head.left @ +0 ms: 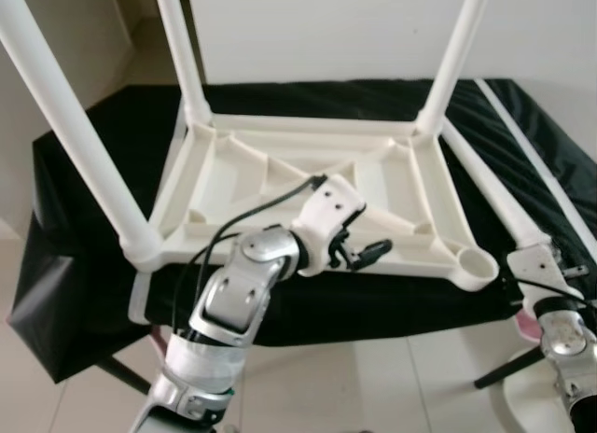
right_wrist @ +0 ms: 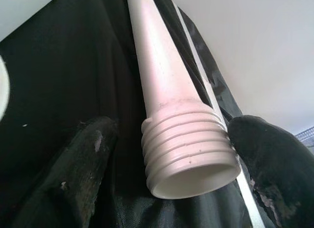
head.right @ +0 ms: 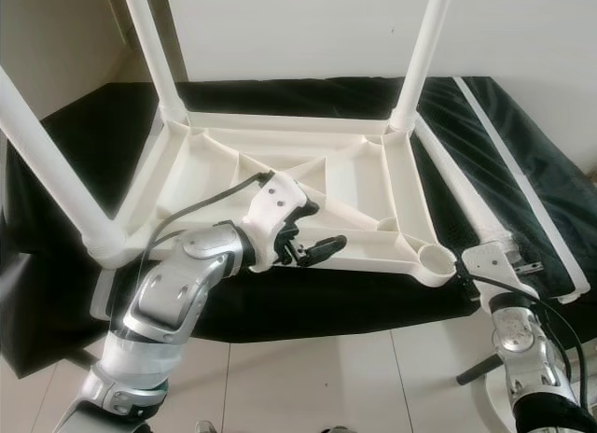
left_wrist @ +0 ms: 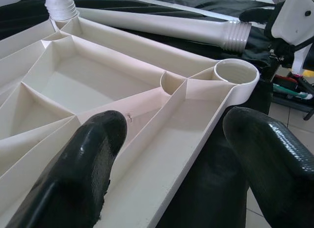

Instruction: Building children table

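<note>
The white plastic tabletop [head.left: 308, 195] lay upside down on a surface draped in black cloth [head.left: 103, 172], ribbed underside up; three white legs [head.left: 70, 125] stood already screwed into its corners, two at the far side and one at the near left; the near right corner showed an empty round socket [head.left: 478, 263], mouth up, right at the cloth's front edge.

The left gripper [head.left: 359, 256] hovered at the near rim of the tabletop, roughly mid-edge; its fingers [left_wrist: 78, 174] were spread wide, one above the ribbed channel and the other out over the dark cloth past the rim, gripping nothing; from the left wrist view the open socket sat ahead, beyond the fingertips.

The fourth leg [head.left: 485, 190] lay flat on the cloth just beside the tabletop's right side, running from the far right corner towards the robot; its threaded end [right_wrist: 189, 154] pointed at the front edge, near the empty socket but not in it.

The right gripper [right_wrist: 181, 174] was down at that threaded end; its black fingers [right_wrist: 81, 174] stood apart on either side of the ridged collar; a gap showed on the one side, and whether the other finger touched the thread I could not tell; the leg rested on the cloth, not lifted.

A thin white strip [head.right: 522, 190] ran along the cloth further right, parallel to the loose leg.
</note>
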